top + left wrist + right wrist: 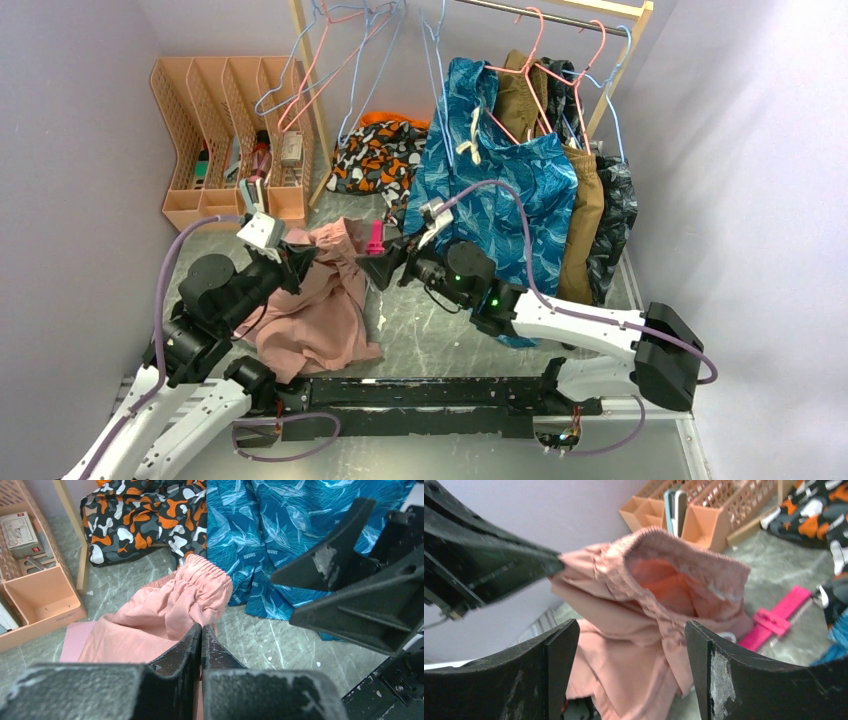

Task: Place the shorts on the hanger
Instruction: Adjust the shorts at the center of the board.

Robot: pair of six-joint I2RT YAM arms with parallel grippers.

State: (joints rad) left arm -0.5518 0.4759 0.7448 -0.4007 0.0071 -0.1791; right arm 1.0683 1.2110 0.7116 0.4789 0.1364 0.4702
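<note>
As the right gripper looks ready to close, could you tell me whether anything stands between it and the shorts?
Nothing visible does: the open right gripper faces the shorts directly, which the left gripper holds.

The small white word "SHARK" is printed more than once on the blue patterned garment (280, 530), hanging from the rack. A red label on the box (19, 530), far left, is unreadable.

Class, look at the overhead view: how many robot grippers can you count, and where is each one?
2. The left gripper is shut on the shorts, left of centre. The right gripper is open just right of them. None appears hidden.
</note>
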